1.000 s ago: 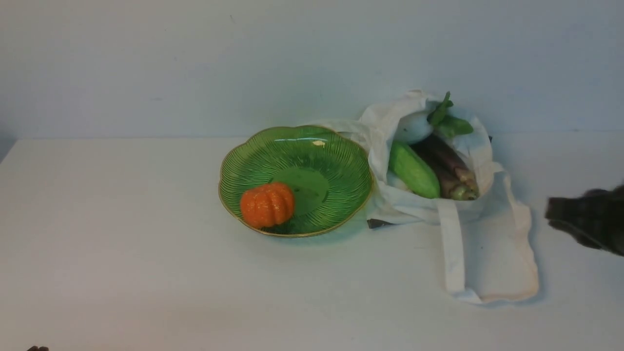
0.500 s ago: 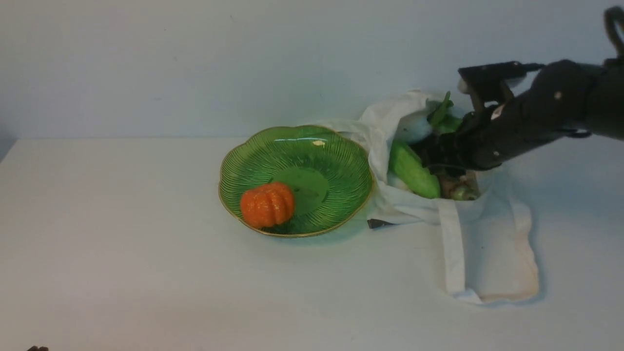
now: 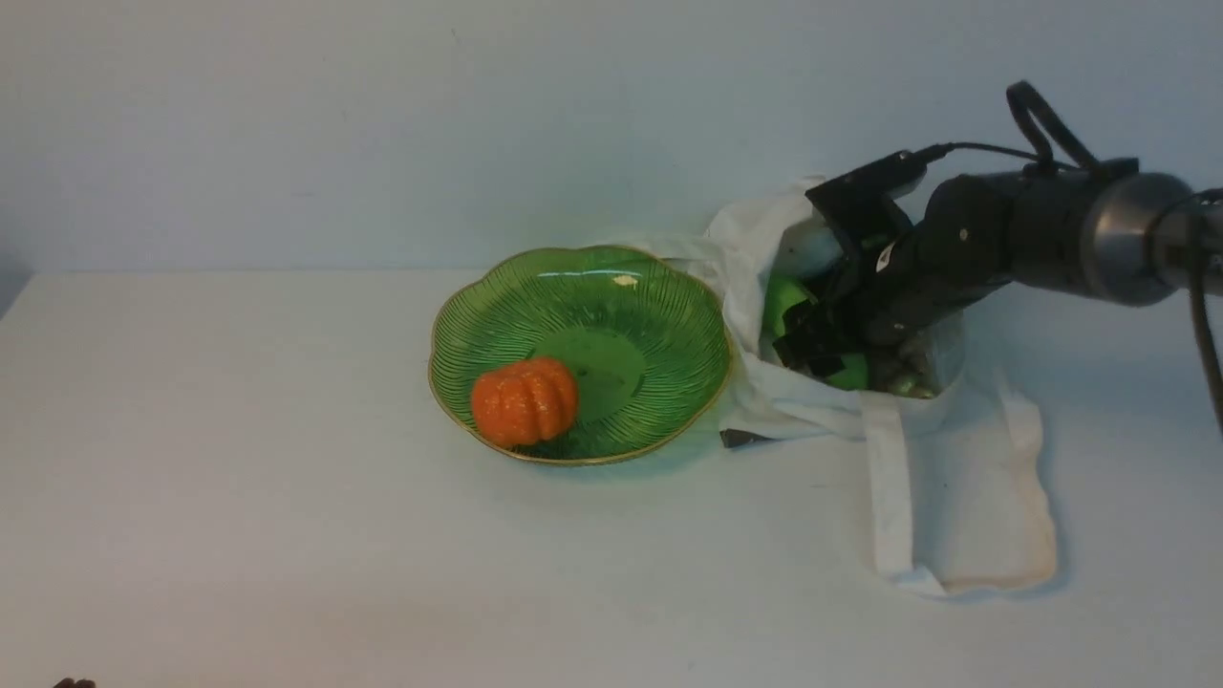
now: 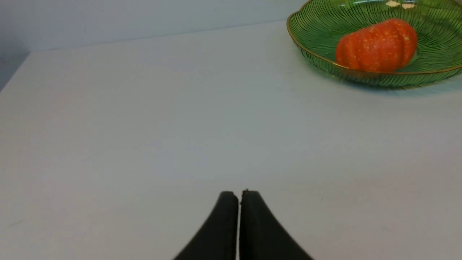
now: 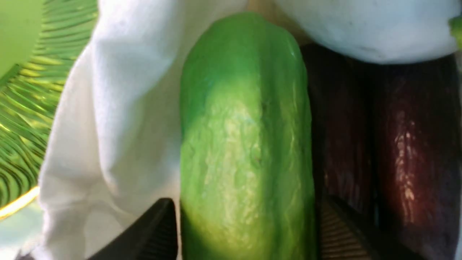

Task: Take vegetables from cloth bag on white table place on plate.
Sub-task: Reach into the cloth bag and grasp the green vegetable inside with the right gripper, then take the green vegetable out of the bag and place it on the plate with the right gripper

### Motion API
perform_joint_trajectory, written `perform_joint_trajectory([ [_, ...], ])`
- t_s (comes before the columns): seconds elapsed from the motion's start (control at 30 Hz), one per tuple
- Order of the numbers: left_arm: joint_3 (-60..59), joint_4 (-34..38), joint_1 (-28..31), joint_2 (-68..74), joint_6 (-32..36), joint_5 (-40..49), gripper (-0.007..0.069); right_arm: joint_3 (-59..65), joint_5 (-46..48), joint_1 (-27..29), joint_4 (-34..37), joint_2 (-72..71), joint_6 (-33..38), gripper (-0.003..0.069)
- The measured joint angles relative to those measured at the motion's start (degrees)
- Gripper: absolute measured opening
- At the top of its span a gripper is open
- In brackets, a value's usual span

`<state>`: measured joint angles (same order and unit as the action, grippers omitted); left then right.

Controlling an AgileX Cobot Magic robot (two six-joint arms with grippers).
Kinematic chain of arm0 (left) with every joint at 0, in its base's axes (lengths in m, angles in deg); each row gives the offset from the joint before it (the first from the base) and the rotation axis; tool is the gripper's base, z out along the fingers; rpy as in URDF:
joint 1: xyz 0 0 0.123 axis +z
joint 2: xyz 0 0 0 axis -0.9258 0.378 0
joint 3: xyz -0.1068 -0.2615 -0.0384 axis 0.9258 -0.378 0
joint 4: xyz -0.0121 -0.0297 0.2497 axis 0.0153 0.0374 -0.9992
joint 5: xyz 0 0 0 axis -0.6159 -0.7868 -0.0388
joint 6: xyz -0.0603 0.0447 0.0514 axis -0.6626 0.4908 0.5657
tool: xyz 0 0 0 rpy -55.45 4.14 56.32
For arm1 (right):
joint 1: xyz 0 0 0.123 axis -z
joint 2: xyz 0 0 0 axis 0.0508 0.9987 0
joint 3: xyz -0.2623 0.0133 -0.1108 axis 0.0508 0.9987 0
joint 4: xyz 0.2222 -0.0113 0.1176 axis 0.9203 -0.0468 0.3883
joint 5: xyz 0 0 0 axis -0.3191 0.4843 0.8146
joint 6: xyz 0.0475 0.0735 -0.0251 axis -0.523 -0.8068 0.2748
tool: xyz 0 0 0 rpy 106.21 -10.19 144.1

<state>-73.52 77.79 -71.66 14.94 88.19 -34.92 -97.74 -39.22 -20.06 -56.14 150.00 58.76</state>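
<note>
The off-white cloth bag lies on the white table, right of the green gold-rimmed plate. Its mouth holds a light green gourd, dark purple eggplants and a white radish. My right gripper is inside the bag mouth, open. In the right wrist view the right gripper has one finger close against each side of the gourd, with eggplants and radish beside it. My left gripper is shut and empty, low over the table near its front left.
A ribbed orange pumpkin sits in the near left part of the plate; it also shows in the left wrist view. The bag's strap handles trail toward the front. A pale wall stands behind the table.
My right arm has swung in from the right edge, over the bag, and down into its mouth around the gourd. The left arm, the plate and the pumpkin have not moved.
</note>
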Motion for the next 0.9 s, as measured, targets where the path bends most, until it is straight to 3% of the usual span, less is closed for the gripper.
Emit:
perform_joint_trajectory([
  [0.07,0.0,0.0,0.0,0.0,0.0,0.0,-0.0005,0.0,0.0,0.0,-0.2,0.0,0.1,0.0412],
  [0.27,0.0,0.0,0.0,0.0,0.0,0.0,-0.0005,0.0,2.9,0.0,-1.1,-1.7,0.1,0.0412],
  [0.63,0.0,0.0,0.0,0.0,0.0,0.0,-0.0005,-0.4,23.9,0.0,-3.3,-17.3,-1.7,0.0412],
  [0.77,0.0,0.0,0.0,0.0,0.0,0.0,-0.0005,-0.4,24.0,-0.7,5.6,-20.3,-1.8,0.0412],
  [0.9,0.0,0.0,0.0,0.0,0.0,0.0,-0.0005,-0.4,19.2,-3.4,15.1,-18.5,3.2,0.0412],
])
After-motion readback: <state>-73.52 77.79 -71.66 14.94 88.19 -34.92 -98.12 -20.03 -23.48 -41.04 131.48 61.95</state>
